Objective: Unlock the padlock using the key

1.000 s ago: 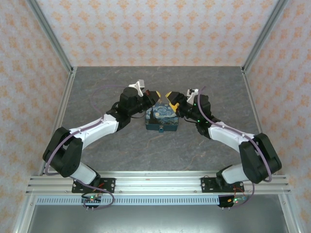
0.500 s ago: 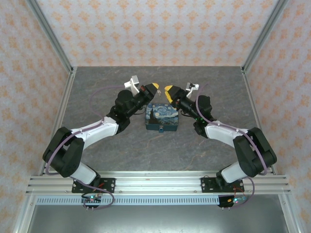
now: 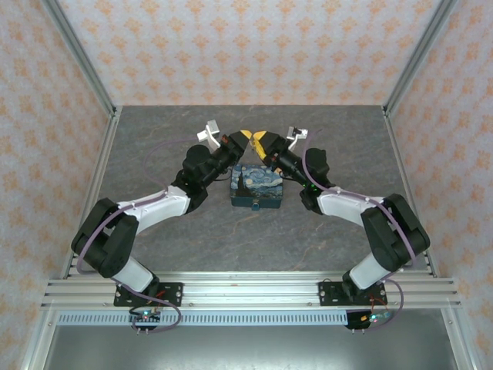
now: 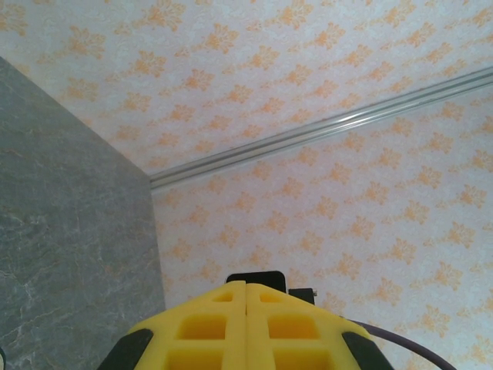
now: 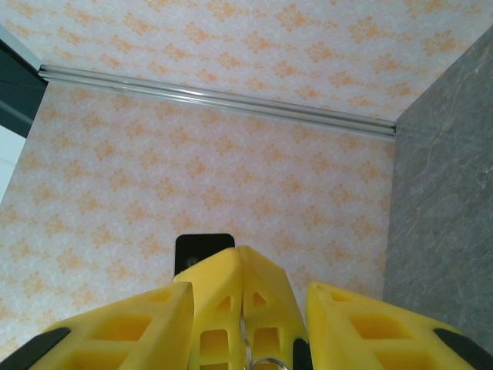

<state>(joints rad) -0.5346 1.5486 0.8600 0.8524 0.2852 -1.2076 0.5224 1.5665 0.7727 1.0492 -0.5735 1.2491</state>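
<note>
The left gripper (image 3: 246, 135) holds its yellow fingers (image 4: 246, 324) pressed together on a thin silvery metal key (image 5: 265, 361) with a small ring, as I judge it. The right gripper (image 3: 259, 139) has its fingers (image 5: 127, 331) apart, one on each side of these tips, so the key lies directly between them, its long axis along the seam. The tiny teal-blue padlock (image 3: 254, 206) seems to hang at the near edge of the rectangular starry-night painted box (image 3: 256, 185), low under both. A half second ago the two grippers stood apart; now their tips meet.
</note>
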